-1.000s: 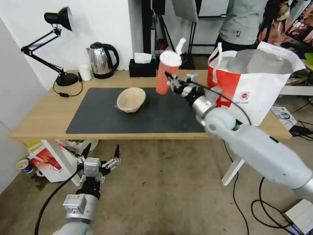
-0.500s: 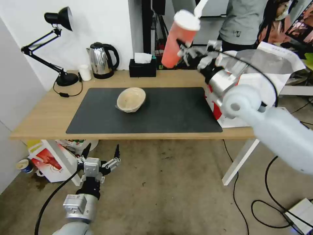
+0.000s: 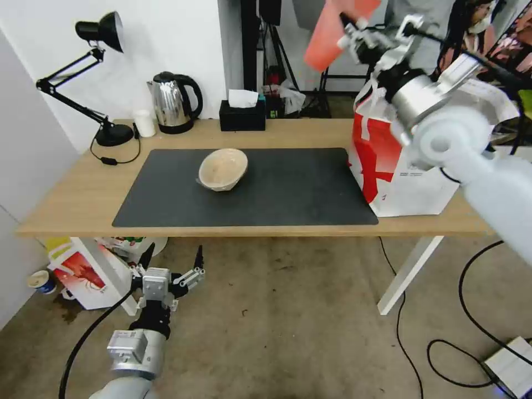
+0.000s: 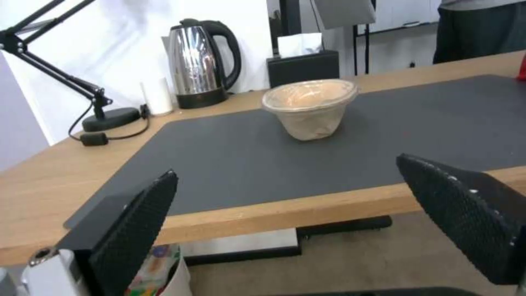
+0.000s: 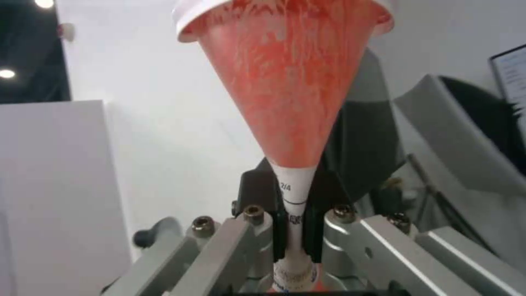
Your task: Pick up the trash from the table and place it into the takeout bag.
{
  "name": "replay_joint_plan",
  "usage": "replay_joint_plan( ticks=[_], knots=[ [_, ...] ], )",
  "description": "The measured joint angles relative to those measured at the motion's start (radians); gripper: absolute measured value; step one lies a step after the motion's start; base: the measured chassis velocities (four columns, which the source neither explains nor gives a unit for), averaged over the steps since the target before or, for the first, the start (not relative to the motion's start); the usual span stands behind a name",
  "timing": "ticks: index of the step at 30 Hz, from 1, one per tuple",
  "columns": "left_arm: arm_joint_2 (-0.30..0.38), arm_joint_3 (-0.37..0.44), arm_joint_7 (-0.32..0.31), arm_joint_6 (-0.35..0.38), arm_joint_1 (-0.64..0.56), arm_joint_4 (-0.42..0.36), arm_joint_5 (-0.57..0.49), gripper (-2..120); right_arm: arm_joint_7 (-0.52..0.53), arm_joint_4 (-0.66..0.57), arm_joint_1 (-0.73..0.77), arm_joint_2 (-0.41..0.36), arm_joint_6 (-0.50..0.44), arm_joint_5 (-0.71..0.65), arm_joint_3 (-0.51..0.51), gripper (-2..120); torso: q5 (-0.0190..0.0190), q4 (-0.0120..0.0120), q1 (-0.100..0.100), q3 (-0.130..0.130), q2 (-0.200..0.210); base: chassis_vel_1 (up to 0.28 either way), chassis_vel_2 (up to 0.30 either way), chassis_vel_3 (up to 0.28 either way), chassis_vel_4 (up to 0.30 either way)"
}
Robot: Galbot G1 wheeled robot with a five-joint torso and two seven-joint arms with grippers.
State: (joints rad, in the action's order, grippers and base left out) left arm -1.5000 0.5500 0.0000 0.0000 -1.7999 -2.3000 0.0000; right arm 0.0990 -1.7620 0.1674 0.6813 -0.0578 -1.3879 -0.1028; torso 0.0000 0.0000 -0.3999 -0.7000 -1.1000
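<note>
The light-wood table carries a dark grey mat and, at its right end, the white takeout bag with a red panel and a small round red logo, its print too small to read. A beige pulp bowl sits on the mat. High above the bag's near edge, the right gripper clamps a red cup; its white label reads "2/4". The left gripper is held in front of the table edge, fingers spread.

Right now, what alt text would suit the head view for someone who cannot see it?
The right tool holds a red cup high beside a white and red takeout bag on a wooden table. A beige bowl sits on the dark mat; the left tool is held open in front of the table.
</note>
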Motion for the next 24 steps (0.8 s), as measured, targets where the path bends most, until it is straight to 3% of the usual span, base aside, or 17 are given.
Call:
replay_joint_plan(
  ticks=[10, 24],
  knots=[
    [0.0, 0.0, 0.0, 0.0, 0.0, 0.0, 0.0, 100, -0.042, 0.082, 0.057, -0.031, -0.005, 0.032, 0.086, 4, 0.0, -0.0001, 0.0, 0.0, 0.0, 0.0, 0.0, 0.0, 0.0],
    [0.0, 0.0, 0.0, 0.0, 0.0, 0.0, 0.0, 100, -0.074, 0.099, 0.202, -0.057, -0.011, 0.083, 0.201, 4, -0.0001, 0.0001, 0.0, 0.0, 0.0, 0.0, 0.0, 0.0, 0.0]
  ],
)
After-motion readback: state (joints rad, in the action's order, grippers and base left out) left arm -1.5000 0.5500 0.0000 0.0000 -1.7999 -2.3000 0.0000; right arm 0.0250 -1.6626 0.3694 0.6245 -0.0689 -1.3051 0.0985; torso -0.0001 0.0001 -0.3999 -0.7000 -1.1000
